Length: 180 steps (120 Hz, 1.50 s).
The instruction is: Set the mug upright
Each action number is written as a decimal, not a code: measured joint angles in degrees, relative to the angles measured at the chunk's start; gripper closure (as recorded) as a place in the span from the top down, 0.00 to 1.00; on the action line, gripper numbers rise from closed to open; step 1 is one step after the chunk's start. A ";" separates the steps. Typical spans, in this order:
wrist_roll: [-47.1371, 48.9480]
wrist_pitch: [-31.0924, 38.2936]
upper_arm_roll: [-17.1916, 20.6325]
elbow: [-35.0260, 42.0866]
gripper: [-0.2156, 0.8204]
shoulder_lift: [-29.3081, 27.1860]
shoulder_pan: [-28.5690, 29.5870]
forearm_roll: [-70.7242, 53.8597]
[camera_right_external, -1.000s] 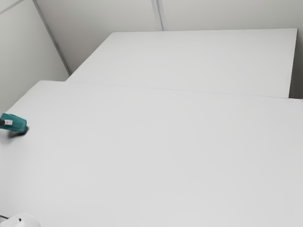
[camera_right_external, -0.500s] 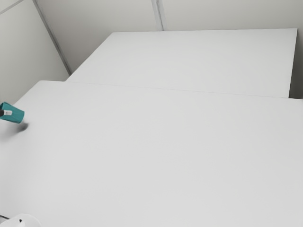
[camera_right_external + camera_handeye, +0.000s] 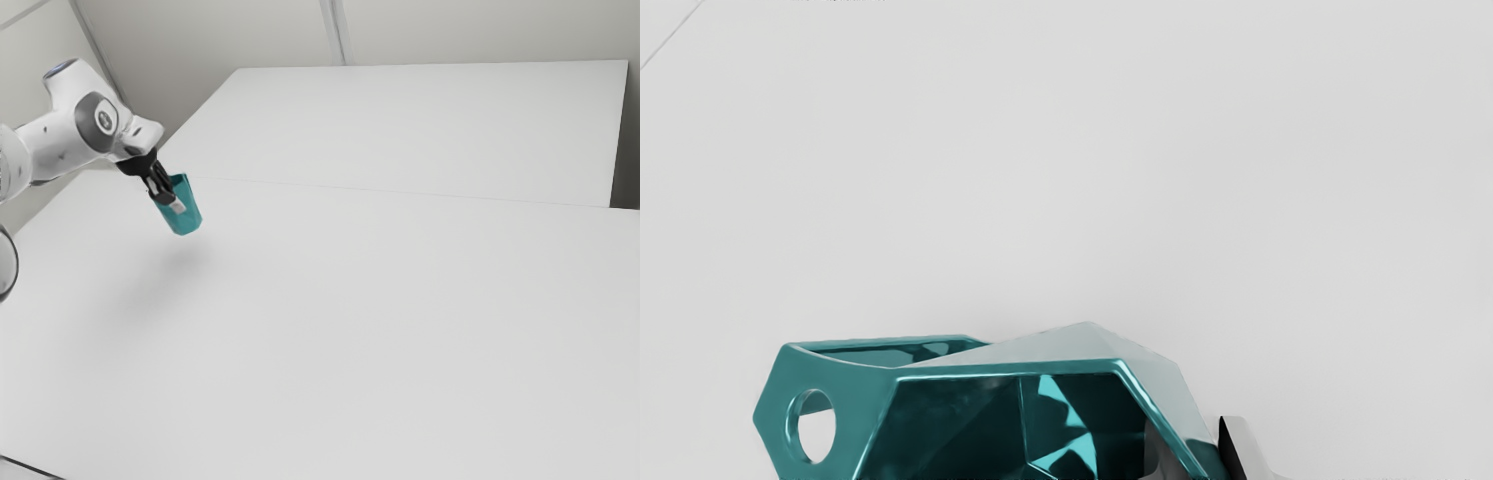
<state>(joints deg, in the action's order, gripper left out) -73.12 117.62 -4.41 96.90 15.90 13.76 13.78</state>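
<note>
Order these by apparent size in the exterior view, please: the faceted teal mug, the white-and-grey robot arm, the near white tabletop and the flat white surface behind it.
1. Near white tabletop
2. Flat white surface behind it
3. White-and-grey robot arm
4. Faceted teal mug

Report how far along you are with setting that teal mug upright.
Not done yet: the mug is grasped and raised, its soft shadow lying apart from it on the table.
In hand: the end effector pinches the mug's wall, one finger inside and one outside; the mouth faces upward, the body tilted.
Left, I'd judge: straighten it, lower it and let go.
</note>
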 joint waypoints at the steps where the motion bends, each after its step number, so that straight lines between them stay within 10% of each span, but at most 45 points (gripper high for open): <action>1: 0.78 -0.01 0.53 0.40 0.04 -0.37 -0.14 -1.06; 44: 32.67 6.04 5.64 11.56 0.04 -3.46 -4.33 -27.08; 122: 66.56 12.89 5.71 11.29 0.04 2.46 -5.75 -30.42; 151: 71.67 11.41 5.73 10.83 0.50 -0.14 -6.52 -29.16; 180: 74.90 6.20 5.86 10.92 0.70 -10.22 -6.53 -27.35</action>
<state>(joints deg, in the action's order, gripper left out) 1.78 123.82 1.45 107.82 5.68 7.22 -13.58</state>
